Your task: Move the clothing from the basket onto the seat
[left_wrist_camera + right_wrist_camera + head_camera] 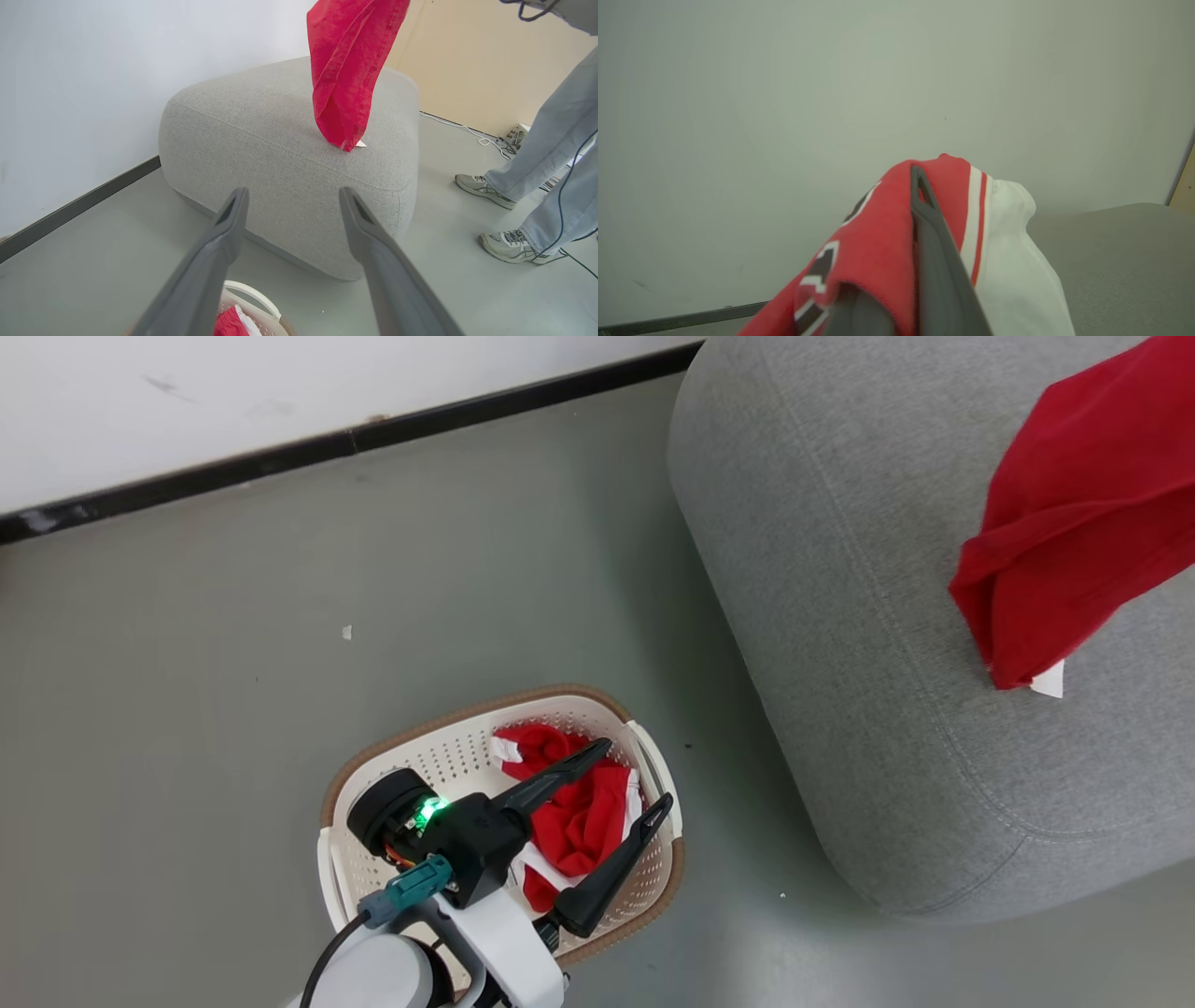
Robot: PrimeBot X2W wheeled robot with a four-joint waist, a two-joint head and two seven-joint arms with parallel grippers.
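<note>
Left tool spread wide over red clothing inside basket.

readable text: none | red garment: black-white lettering; blurred, illegible

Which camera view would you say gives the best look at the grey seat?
The left wrist view: the seat appears nearly whole, top and side. The head view crops it at the picture's edges; the right wrist view catches a blurred grey stretch.

A person's light-blue denim legs in 2 grey trainers stand on smooth grey-green floor by a beige wall.
</note>
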